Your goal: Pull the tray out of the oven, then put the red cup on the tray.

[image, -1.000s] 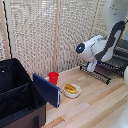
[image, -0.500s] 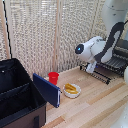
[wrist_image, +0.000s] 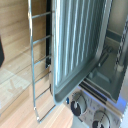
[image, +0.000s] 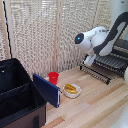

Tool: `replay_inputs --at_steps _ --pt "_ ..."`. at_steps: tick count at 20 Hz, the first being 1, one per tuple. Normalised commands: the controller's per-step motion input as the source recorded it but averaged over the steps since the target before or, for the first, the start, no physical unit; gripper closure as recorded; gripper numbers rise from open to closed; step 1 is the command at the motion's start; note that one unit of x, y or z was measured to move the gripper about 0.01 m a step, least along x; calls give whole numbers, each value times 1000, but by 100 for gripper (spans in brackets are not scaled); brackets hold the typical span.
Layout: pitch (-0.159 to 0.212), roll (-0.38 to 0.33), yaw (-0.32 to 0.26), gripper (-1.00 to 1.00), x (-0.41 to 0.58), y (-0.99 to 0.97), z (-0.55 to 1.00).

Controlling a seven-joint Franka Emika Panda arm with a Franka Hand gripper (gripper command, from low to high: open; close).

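Observation:
The oven (image: 121, 54) stands at the exterior view's right edge with its door folded down. The dark ridged tray (image: 109, 63) sticks out of it over the door. In the wrist view the tray (wrist_image: 80, 40) fills the middle, tilted, beside a wire rack (wrist_image: 40, 60) and the oven's knobs (wrist_image: 78, 105). My gripper (image: 90, 59) hangs at the tray's outer end; its fingers are too small and dark to read and do not show in the wrist view. The red cup (image: 53, 77) stands upright on the wooden table, well away towards the exterior view's left.
A white bowl with yellow food (image: 71, 90) sits just in front of the cup. A big black soft case (image: 17, 97) with a flat blue thing beside it fills the exterior view's lower left. A slatted blind (image: 45, 35) backs the table.

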Motion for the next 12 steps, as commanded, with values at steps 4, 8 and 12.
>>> replay_inputs --at_steps 4,8,12 --pt "-111 191 -244 -100 0 254 270" --pt "-80 285 -182 -100 61 326 113" --pt "-70 307 -158 -100 94 372 83"
